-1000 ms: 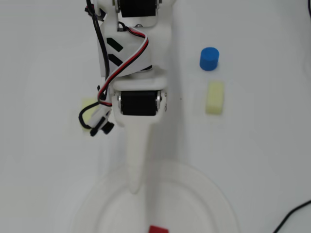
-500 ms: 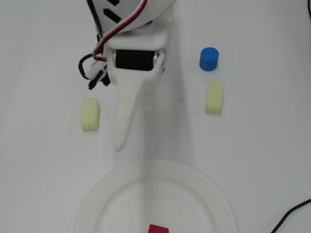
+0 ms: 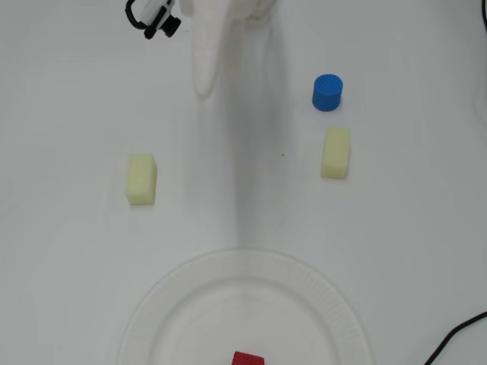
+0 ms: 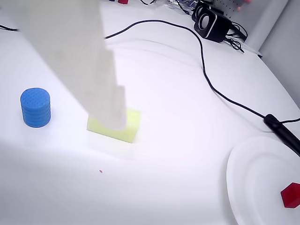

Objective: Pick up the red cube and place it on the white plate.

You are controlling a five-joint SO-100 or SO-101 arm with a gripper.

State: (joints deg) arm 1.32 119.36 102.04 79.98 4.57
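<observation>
The red cube (image 3: 247, 358) lies on the white plate (image 3: 175, 304) near its middle, at the bottom of the overhead view. In the wrist view the cube (image 4: 291, 195) sits on the plate (image 4: 253, 183) at the lower right. My gripper (image 3: 204, 85) is at the top of the overhead view, far from the plate, and points down at the table. It holds nothing. Its white fingers are wide open with a gap between them. In the wrist view the gripper (image 4: 115, 121) hangs over a pale yellow block (image 4: 123, 127).
A blue ribbed cylinder (image 3: 327, 92) stands at the upper right above a pale yellow block (image 3: 335, 153). Another yellow block (image 3: 141, 179) lies at the left. A black cable (image 4: 211, 84) crosses the table and runs past the plate (image 3: 456, 334). Small speakers (image 4: 213, 21) stand at the far edge.
</observation>
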